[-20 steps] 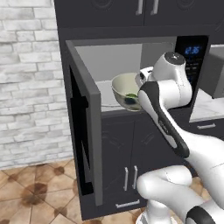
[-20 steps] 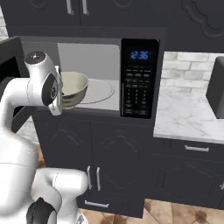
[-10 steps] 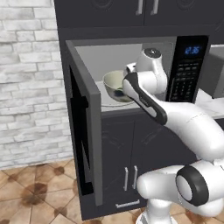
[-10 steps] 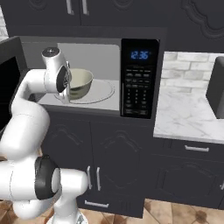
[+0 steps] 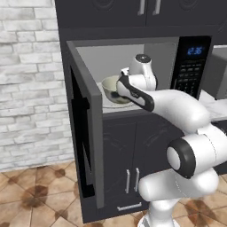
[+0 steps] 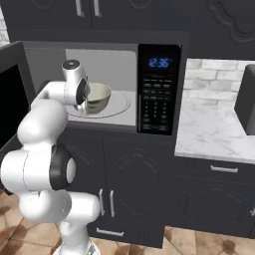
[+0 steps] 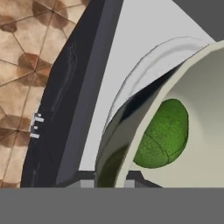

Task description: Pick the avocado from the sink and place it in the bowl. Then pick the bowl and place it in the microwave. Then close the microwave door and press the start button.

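Inside the microwave [image 6: 127,69], bowl [image 6: 98,97] now deeper over the turntable, claw [image 7: 111,177] clamped on its rim.

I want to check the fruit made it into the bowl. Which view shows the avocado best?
The hand view: the bright-green rounded avocado lies large and plain inside the cream ceramic bowl. The left and right base views show the bowl on the microwave's white turntable plate, its inside too small to make out the fruit.

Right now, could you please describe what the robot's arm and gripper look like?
The arm is built of glossy white rounded segments with dark grey rings and round caps at the joints. No cables are visible. The gripper shows little beyond small dark finger tips in the hand view.
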Robot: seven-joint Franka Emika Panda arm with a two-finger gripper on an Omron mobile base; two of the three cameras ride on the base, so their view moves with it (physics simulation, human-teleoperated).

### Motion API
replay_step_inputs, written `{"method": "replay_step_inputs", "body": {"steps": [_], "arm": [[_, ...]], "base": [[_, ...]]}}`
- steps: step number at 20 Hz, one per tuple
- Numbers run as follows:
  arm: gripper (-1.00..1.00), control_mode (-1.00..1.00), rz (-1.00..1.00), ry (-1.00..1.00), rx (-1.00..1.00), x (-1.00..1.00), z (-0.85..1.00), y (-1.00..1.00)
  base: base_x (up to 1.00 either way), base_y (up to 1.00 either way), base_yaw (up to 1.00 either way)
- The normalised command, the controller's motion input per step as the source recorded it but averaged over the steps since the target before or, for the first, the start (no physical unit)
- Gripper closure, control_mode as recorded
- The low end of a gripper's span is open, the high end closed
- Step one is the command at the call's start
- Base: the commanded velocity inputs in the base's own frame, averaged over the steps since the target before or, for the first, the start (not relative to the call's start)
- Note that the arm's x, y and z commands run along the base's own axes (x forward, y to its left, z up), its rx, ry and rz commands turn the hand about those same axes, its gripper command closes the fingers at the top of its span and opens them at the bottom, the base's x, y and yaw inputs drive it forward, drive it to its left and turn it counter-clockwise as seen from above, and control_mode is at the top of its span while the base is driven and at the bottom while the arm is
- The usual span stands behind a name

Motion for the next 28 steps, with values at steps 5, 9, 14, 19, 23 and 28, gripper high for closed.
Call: {"method": "replay_step_inputs", "body": {"steps": [5, 9, 14, 19, 23, 28], "arm": [[1.0, -1.0, 0.0, 0.0, 0.0, 0.49, -0.4, 0.0], [-1.0, -1.0, 0.0, 0.0, 0.0, 0.13, -0.33, 0.0], [-1.0, -1.0, 0.0, 0.0, 0.0, -0.3, -0.11, 0.0], [-1.0, -1.0, -0.01, -0.06, 0.01, -0.95, 0.0, 0.0], [-1.0, -1.0, 0.0, -0.18, 0.11, -1.0, 0.02, -0.03], [-1.0, -1.0, 0.0, -0.05, 0.13, -1.0, 0.46, -0.01]], "base": [[0.0, 0.0, 0.0], [0.0, 0.0, 0.0], [0.0, 0.0, 0.0], [0.0, 0.0, 0.0], [0.0, 0.0, 0.0], [0.0, 0.0, 0.0]]}}
